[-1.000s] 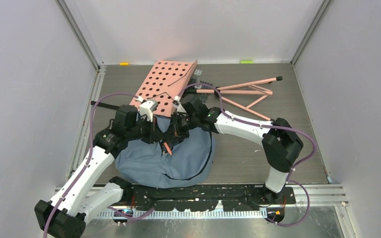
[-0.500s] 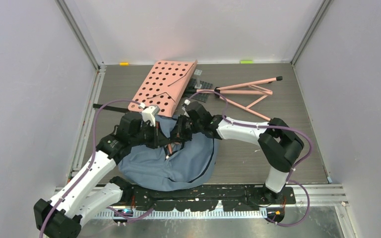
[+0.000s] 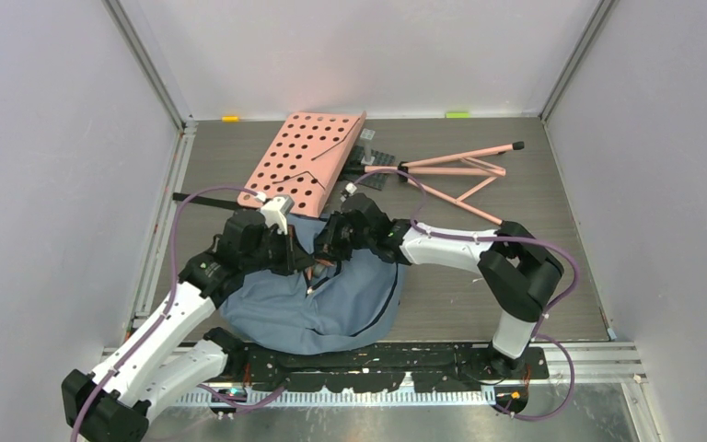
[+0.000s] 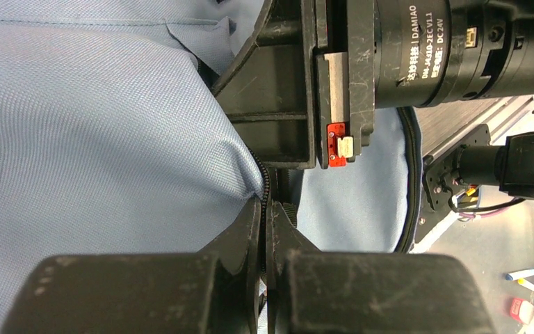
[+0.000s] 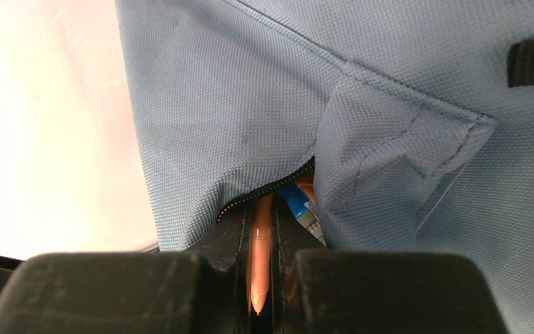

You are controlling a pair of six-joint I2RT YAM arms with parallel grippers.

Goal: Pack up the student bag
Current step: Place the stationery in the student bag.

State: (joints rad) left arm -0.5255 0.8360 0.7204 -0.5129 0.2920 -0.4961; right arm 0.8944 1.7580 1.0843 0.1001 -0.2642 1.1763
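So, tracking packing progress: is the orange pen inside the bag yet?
Partly: right gripper grips the orange pen, its far end inside the student bag's open zipper gap.

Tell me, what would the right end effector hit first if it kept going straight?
Likely the student bag: the right end effector, gripping an orange pen, points into its zipper gap; depth unclear.

Plain lilac-grey panels close the space in: a back wall (image 3: 359,55), a left wall (image 3: 46,184) and a right wall (image 3: 663,184), joined at the far corners by slanting aluminium posts (image 3: 147,64). The desk (image 3: 534,276) is dark grey wood-grain, with a yellow tab (image 3: 230,118) and a green tab (image 3: 457,114) at its far edge. The light is soft and even.
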